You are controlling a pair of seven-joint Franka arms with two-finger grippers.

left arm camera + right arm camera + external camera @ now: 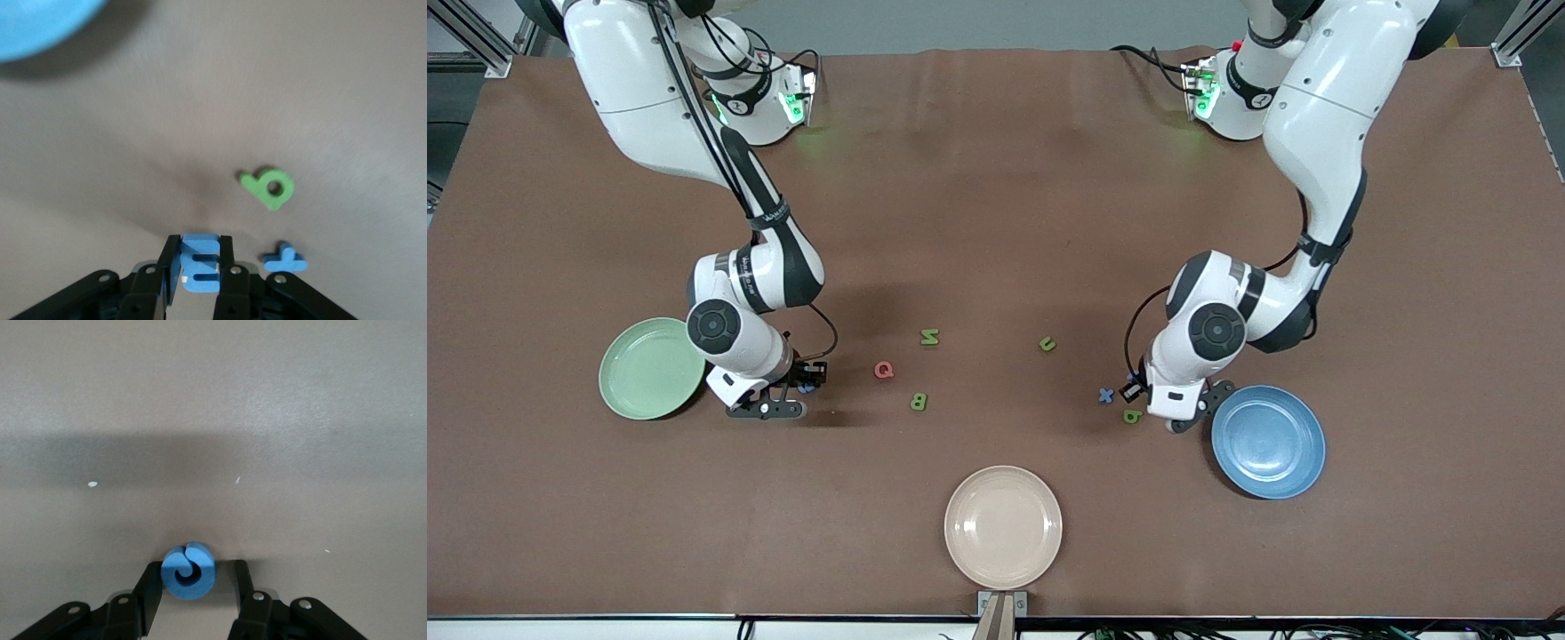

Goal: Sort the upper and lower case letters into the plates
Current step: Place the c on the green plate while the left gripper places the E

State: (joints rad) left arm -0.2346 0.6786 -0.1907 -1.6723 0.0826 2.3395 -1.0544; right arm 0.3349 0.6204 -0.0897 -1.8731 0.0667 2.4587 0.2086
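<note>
**Left pincer grips a blue letter**

Left pincer (199, 267) clamps a blue E (199, 261) beside the blue plate (1268, 441). Right pincer (193, 587) is open around a blue round letter (188, 570) beside the mint plate (651, 368). Two task plates, one beige plate (1003, 526), six loose letters between, on the table (996, 222).

Matt brown table cover (996, 222), smooth glossy plates (1267, 442), foam-like matt letters (269, 187)

Even overhead light, blurred wrist views
</note>
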